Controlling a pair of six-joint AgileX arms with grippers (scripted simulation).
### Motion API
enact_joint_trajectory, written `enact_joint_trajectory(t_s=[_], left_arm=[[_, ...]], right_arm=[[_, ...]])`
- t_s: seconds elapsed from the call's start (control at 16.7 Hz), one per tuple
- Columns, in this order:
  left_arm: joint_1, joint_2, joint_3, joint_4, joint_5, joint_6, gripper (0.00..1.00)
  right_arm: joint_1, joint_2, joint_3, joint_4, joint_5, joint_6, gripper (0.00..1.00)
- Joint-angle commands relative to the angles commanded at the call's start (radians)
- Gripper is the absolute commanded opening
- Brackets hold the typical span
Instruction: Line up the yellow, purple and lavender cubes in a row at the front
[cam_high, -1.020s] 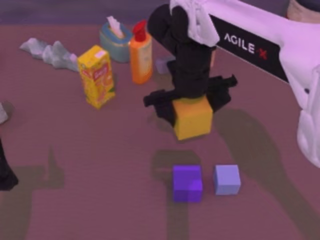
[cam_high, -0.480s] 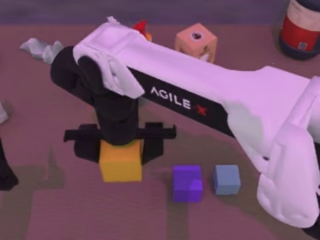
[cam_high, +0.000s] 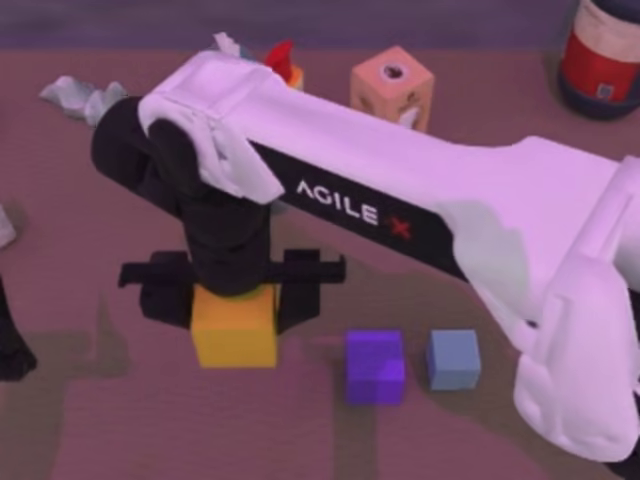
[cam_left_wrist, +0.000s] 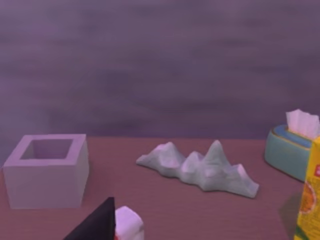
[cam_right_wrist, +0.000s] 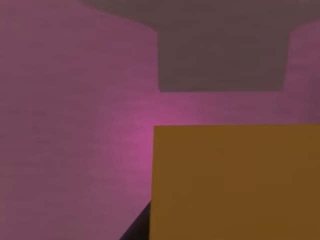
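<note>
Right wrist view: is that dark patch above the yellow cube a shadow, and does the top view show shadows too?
Right wrist view: the yellow cube fills the lower part, with a grey, straight-edged shadow on the table beyond it. Top view: the right gripper sits over the cube, and soft arm shadows darken the table near the purple cube.

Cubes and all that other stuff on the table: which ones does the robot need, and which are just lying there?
Needed:
yellow cube, held by the right gripper
purple cube
lavender cube

Just lying there:
pink box with a round hole
white mountain-shaped ornament
tissue box
juice carton
open grey box
dark jar
</note>
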Motion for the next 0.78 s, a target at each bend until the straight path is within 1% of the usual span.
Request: enact_joint_trajectory(t_s=[0.18, 0.42, 0.72, 0.78], left_arm=[[0.0, 0.0, 0.0, 0.0, 0.0, 0.0, 1.0], [0.0, 0.0, 0.0, 0.0, 0.0, 0.0, 1.0], [0.0, 0.0, 0.0, 0.0, 0.0, 0.0, 1.0], [0.0, 0.0, 0.0, 0.0, 0.0, 0.0, 1.0]], right_arm=[[0.006, 0.0, -0.093, 0.098, -0.003, -0.002, 0.0], [0.007, 0.005, -0.232, 0.239, 0.002, 0.005, 0.0], [0.008, 0.007, -0.247, 0.254, 0.004, 0.006, 0.0], [0.008, 0.007, -0.247, 0.254, 0.004, 0.006, 0.08]])
